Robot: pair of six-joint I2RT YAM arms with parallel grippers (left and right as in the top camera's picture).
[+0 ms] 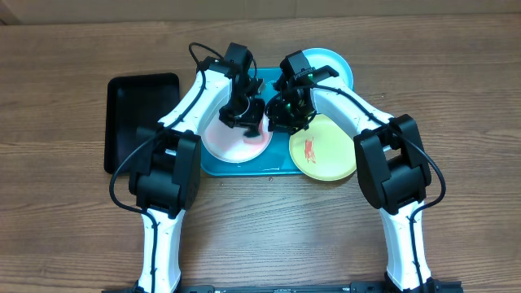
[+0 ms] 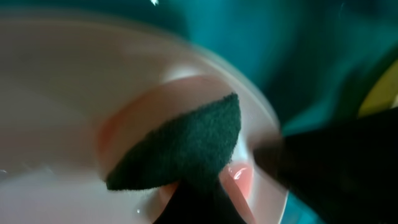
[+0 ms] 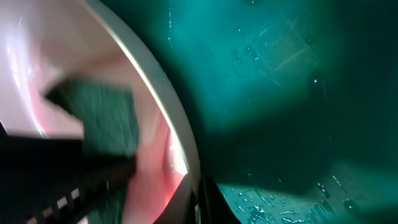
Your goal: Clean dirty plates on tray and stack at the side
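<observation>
The white plate (image 1: 228, 140) lies on the left half of the turquoise tray (image 1: 244, 169) and has a pink-red smear at its right side. My left gripper (image 1: 251, 122) is shut on a dark green sponge (image 2: 186, 146) pressed onto that smear (image 2: 239, 180). My right gripper (image 1: 281, 122) is shut on the white plate's right rim (image 3: 180, 149). The yellow-green plate (image 1: 326, 150), with a red smear, overlaps the tray's right end. The pale blue plate (image 1: 330, 65) lies at the back right. The sponge also shows in the right wrist view (image 3: 102, 115).
A smaller black tray (image 1: 138, 114) lies left of the turquoise tray on the wooden table. The turquoise tray's floor (image 3: 280, 93) is wet with droplets. Both arms meet closely over the tray's middle.
</observation>
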